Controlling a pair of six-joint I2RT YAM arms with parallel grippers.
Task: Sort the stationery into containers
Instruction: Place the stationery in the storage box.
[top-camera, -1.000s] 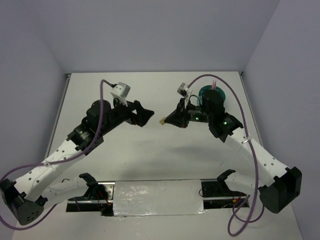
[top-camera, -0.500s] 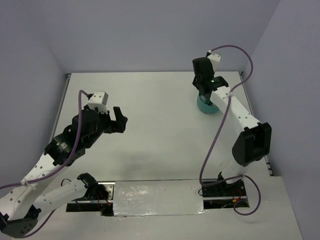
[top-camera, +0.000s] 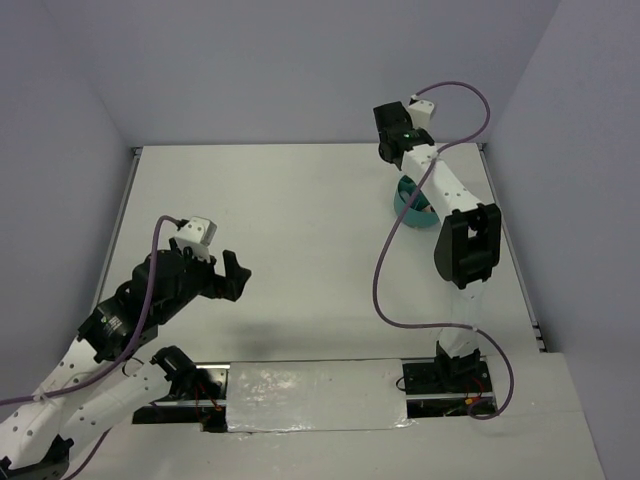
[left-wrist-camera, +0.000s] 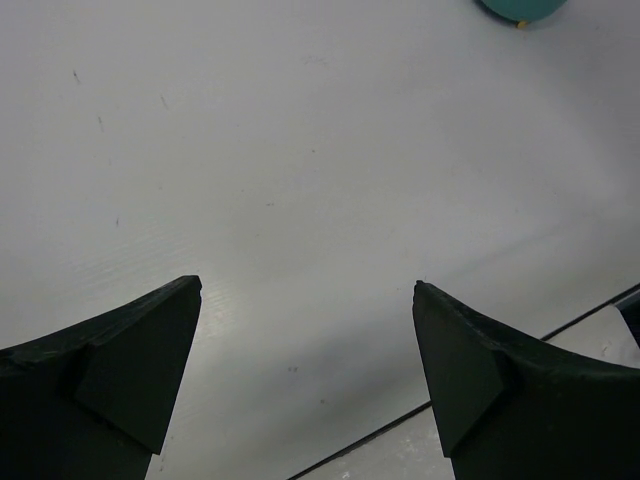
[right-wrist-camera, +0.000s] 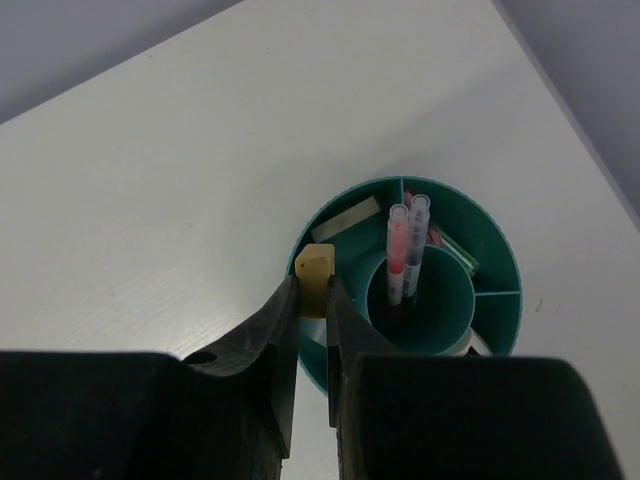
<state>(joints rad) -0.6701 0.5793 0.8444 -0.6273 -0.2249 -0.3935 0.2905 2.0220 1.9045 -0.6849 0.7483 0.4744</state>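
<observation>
The right gripper (right-wrist-camera: 312, 292) pinches the small grey-tan rectangular block (right-wrist-camera: 315, 265) above the round teal plastic organiser cup (right-wrist-camera: 495, 265) near the desk's far right corner, seemingly over its rim. Centre it above an outer compartment before releasing. The left gripper (left-wrist-camera: 307, 285) is spread wide and empty.

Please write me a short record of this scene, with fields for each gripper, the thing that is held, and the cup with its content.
left gripper: open, holds nothing, over the table, far from the cup
right gripper: shut on the block, above the cup's edge
block: tan, between the fingers, not yet in the cup
cup: teal, round, with dividers
centre well: pink pen and clear pen stand in it
outer compartments: some hold small pale items, too small to name
</observation>
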